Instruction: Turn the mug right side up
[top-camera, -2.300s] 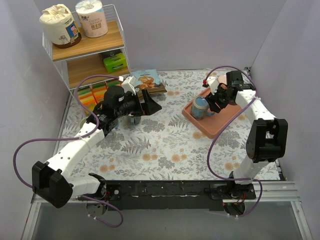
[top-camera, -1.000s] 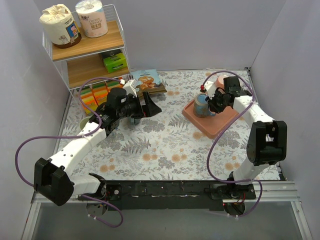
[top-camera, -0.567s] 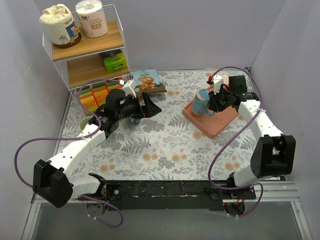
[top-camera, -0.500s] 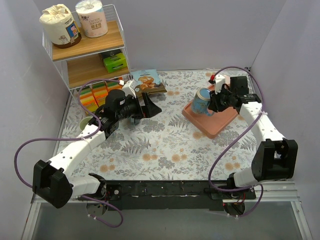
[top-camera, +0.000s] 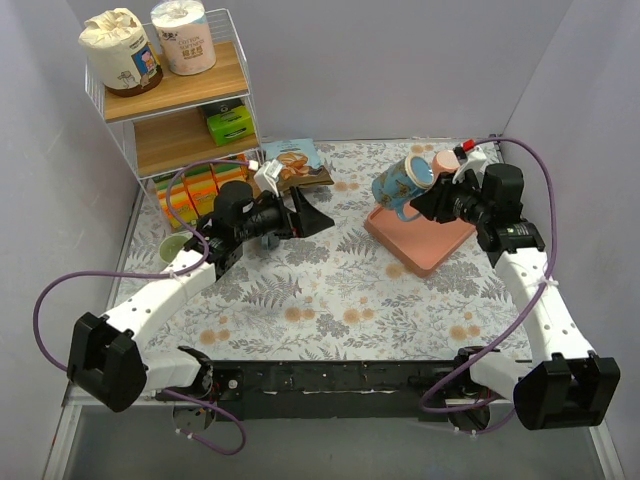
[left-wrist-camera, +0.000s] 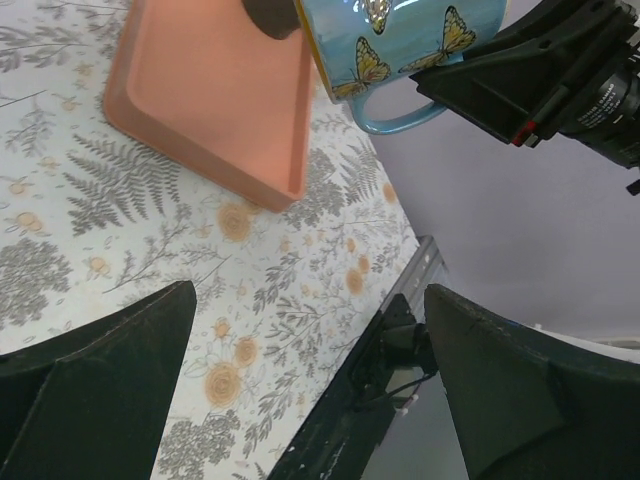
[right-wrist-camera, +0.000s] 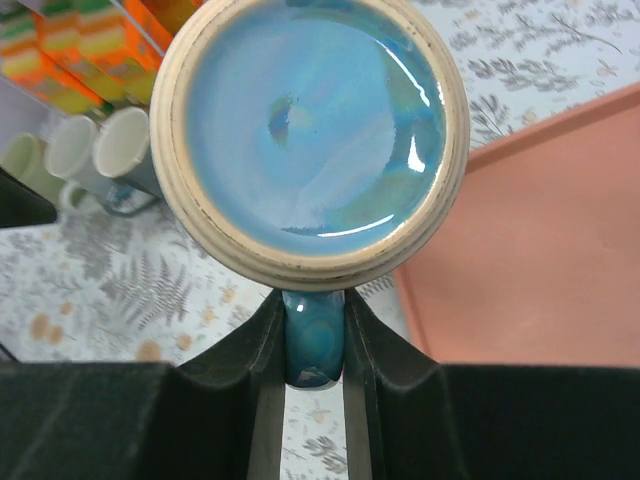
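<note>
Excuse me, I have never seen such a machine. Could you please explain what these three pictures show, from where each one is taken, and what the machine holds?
These are two robot arms bolted at the near edge of a flower-patterned table. The wide picture is from a fixed camera above and behind them. The other two are from a small camera on each wrist, so each shows its own black fingers. The left gripper is open and holds nothing. The right gripper is closed on the handle of a blue mug with butterflies, tilted in the air by a pink tray. At the far left stands a shelf with paper rolls; near it lie coloured boxes and a snack bag.
</note>
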